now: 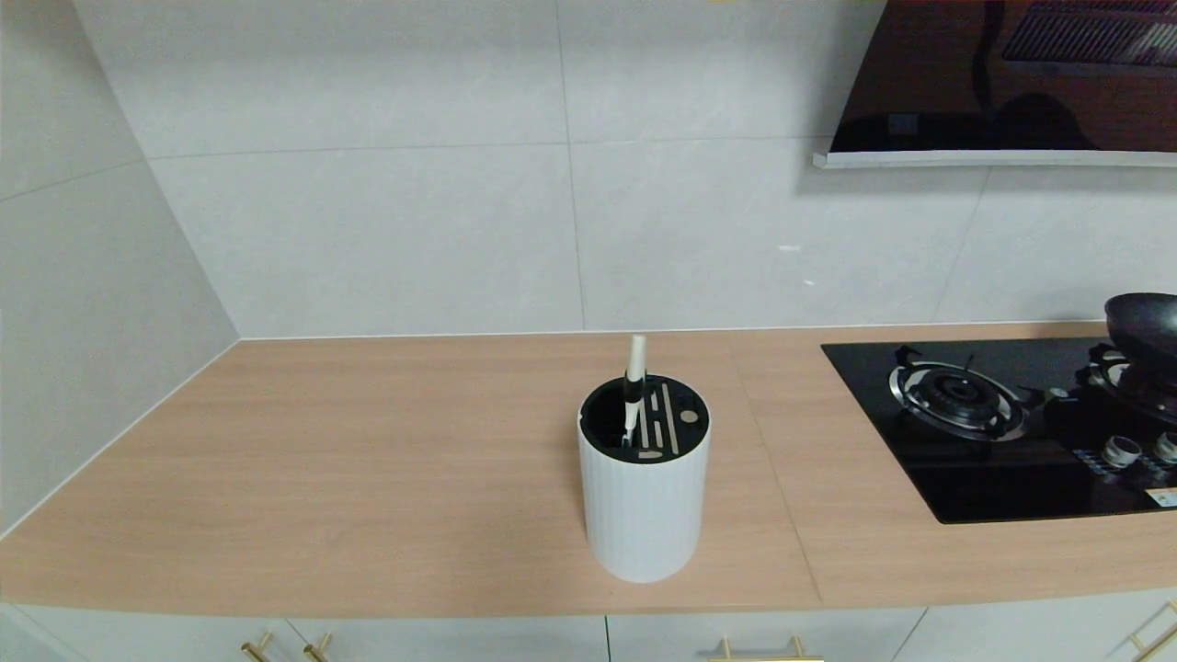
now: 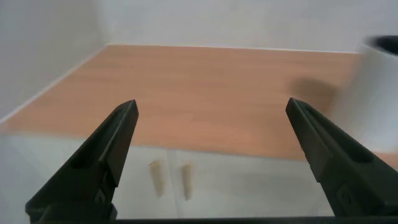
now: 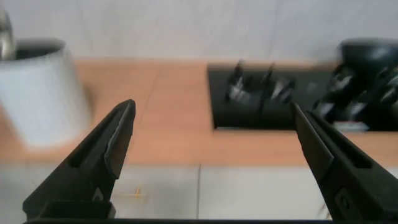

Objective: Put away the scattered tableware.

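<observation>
Utensil holder near the front edge of the bench, between its left corner and the hob. One utensil stands nearly upright in the holder's open compartment, handle up; it is the one piece of tableware visible, so the task appears complete or nearly so. Left end effector and right end effector hang off the bench's front edge. Both are spread wide, holding nothing and touching nothing.
</observation>
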Controlling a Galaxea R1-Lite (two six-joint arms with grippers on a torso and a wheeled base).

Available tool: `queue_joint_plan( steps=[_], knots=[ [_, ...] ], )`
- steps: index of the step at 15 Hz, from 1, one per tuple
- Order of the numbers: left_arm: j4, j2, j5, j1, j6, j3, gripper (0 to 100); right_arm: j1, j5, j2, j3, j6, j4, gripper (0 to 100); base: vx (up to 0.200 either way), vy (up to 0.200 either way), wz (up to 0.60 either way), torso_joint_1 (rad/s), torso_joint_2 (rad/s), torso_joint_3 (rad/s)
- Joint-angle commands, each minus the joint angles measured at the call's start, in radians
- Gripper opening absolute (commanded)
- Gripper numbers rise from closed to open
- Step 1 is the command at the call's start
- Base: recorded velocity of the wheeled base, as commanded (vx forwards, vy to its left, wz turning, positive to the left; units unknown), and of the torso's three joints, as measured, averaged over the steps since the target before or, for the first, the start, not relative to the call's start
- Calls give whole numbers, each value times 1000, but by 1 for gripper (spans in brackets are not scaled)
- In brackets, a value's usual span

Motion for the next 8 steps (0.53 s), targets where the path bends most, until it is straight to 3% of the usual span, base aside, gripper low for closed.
queue_joint_plan(
  steps=[1,3,5,8],
  knots=[
    [3,2,-14,-1,15,4,100,0,1,1,3,-3,0,100,0,0,0,0,0,0],
    [5,7,-25,-4,30,4,100,0,1,1,0,-12,63,100,0,0,0,0,0,0],
    [3,5,-25,-4,4,4,100,0,1,1,3,17,46,100,0,0,0,0,0,0],
    [3,4,-23,-4,-4,4,100,0,12,1,3,19,46,100,0,0,0,0,0,0]
  ],
)
